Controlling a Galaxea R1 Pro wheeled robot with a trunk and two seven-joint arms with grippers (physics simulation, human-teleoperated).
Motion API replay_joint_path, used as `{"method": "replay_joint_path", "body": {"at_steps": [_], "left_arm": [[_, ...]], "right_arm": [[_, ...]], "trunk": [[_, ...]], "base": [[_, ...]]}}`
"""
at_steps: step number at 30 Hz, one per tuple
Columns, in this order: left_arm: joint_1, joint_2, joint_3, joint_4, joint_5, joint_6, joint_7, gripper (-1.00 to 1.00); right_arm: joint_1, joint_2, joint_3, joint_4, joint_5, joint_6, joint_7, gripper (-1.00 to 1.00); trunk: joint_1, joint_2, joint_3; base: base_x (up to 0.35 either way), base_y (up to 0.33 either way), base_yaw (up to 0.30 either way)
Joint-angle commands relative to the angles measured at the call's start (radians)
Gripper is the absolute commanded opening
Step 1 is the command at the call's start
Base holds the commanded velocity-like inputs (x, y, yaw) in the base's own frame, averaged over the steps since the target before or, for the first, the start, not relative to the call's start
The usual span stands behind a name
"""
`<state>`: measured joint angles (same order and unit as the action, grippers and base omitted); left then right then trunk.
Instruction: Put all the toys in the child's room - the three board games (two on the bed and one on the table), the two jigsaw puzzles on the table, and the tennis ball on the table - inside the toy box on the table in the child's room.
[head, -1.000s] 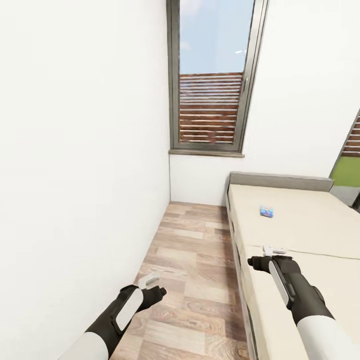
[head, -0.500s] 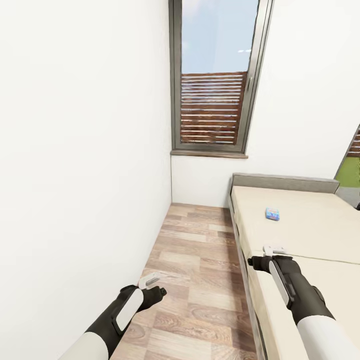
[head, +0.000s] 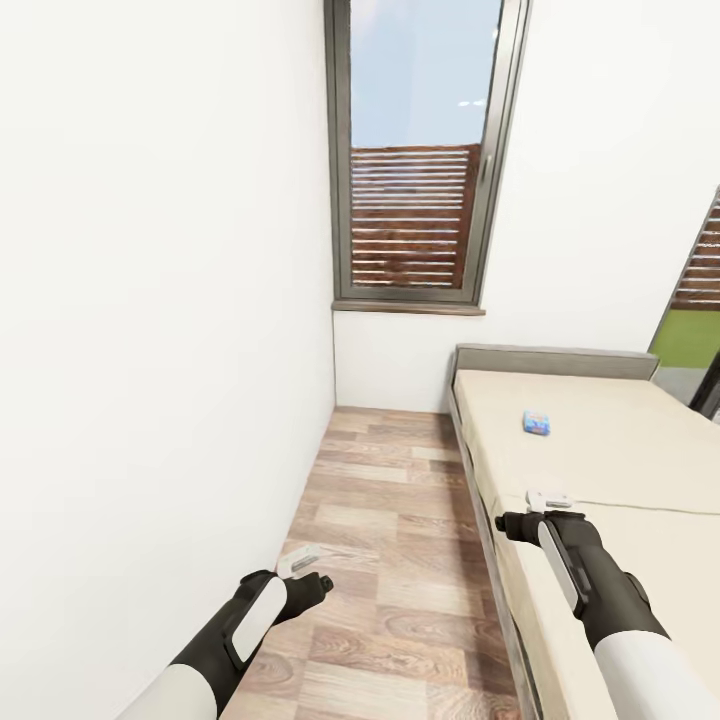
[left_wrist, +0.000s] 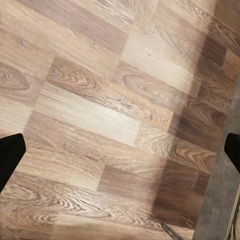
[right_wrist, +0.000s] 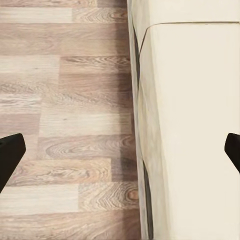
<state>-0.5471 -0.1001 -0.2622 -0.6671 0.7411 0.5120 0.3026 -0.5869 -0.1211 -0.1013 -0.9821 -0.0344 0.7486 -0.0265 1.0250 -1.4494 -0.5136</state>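
Blue board game on the bed, ahead of the right gripper, the nearer arm; long axis unclear at this range. Both grippers, left gripper included, spread wide, empty.

At your twelve o'clock stands a tall, narrow grey-framed window, with blue sky above and brown horizontal wooden slats behind its lower panes. A plain white wall runs along your nine o'clock. Brown wood-plank flooring stretches ahead towards the wall under the window.
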Motion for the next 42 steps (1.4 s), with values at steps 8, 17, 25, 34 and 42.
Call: {"method": "replay_joint_path", "body": {"at_steps": [8, 17, 25, 34, 42], "left_arm": [[-0.001, 0.0, -0.004, -0.002, 0.011, 0.001, 0.008, 1.0], [-0.001, 0.0, -0.003, -0.002, 0.011, 0.001, 0.007, 1.0], [-0.001, 0.0, -0.004, -0.002, 0.011, -0.001, 0.005, 1.0], [-0.001, -0.023, -0.006, -0.001, 0.011, -0.021, -0.032, 1.0], [-0.001, -0.034, -0.004, 0.015, 0.016, -0.037, -0.049, 1.0]], "right_arm": [[-0.001, 0.0, -0.001, -0.001, -0.004, 0.005, -0.004, 1.0], [-0.001, -0.001, -0.001, -0.001, -0.004, 0.005, -0.003, 1.0], [-0.001, -0.002, -0.001, -0.001, -0.006, 0.005, -0.003, 1.0], [0.0, 0.006, 0.004, 0.008, -0.007, 0.005, -0.002, 1.0], [0.036, 0.028, 0.008, 0.01, -0.008, 0.006, -0.001, 1.0]], "trunk": [[0.0, -0.001, -0.001], [0.0, -0.001, -0.001], [0.0, -0.001, -0.001], [0.0, -0.001, -0.001], [0.0, -0.001, -0.001]], "base": [[0.0, 0.013, -0.148], [0.0, 0.001, -0.22], [0.0, 0.0, -0.046], [0.0, 0.0, -0.005], [0.0, 0.0, 0.0]]}}
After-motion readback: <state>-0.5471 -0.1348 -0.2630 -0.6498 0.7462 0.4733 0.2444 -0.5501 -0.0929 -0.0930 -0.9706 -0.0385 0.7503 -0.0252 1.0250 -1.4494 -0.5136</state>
